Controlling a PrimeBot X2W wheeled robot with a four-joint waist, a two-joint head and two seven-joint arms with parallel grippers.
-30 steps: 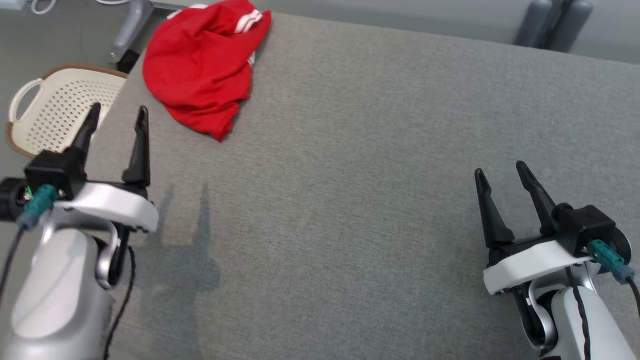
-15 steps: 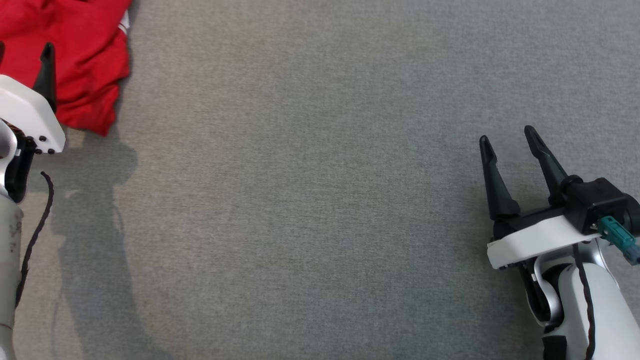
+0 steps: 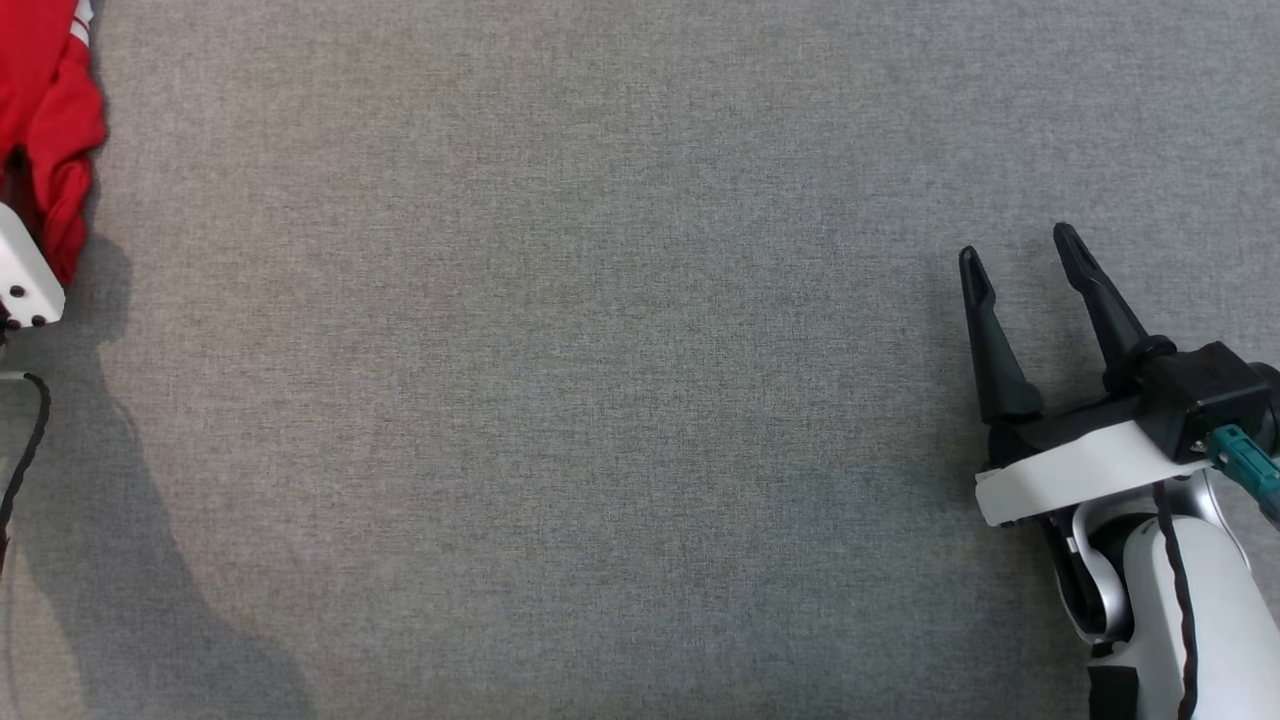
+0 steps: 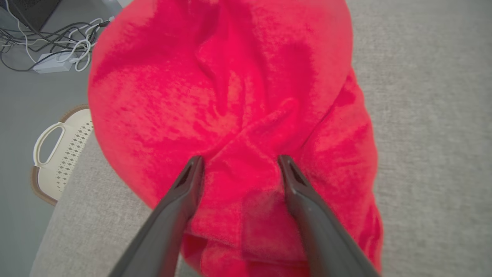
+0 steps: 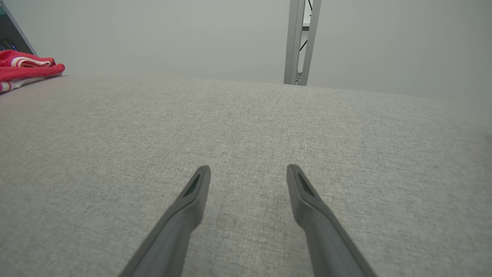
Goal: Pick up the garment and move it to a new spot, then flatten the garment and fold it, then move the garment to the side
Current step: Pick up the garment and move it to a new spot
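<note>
- Garment (image 4: 230,96): red, crumpled in a heap near the left edge of the grey fabric table (image 3: 600,400). In the head view I see a slice of it at the top-left corner (image 3: 50,120).
- Left gripper (image 4: 241,159): right over the garment, jaws spread wide, nothing gripped. A raised fold of red cloth sits between the two fingers, and the tips are at the cloth. I can't tell if they actually touch it.
- Left wrist's white shell (image 3: 22,285) shows at the left edge of the head view, just below the red cloth.
- Right gripper (image 3: 1017,245): jaws wide apart too, empty, above bare table on the right side, well apart from the garment.
- From the right wrist view (image 5: 248,168) the garment (image 5: 27,67) is far off at the upper left, with white stripes showing on its edge.
- Counts: one garment; two grippers, two dark fingers each.
- One cream perforated basket (image 4: 57,154) with a brown rim sits on the floor beside the table's left edge, next to the garment's end of the table.
- One bundle of cables (image 4: 50,42) is on the floor beyond the basket.
- One metal post (image 5: 300,42) stands behind the table's far edge.
</note>
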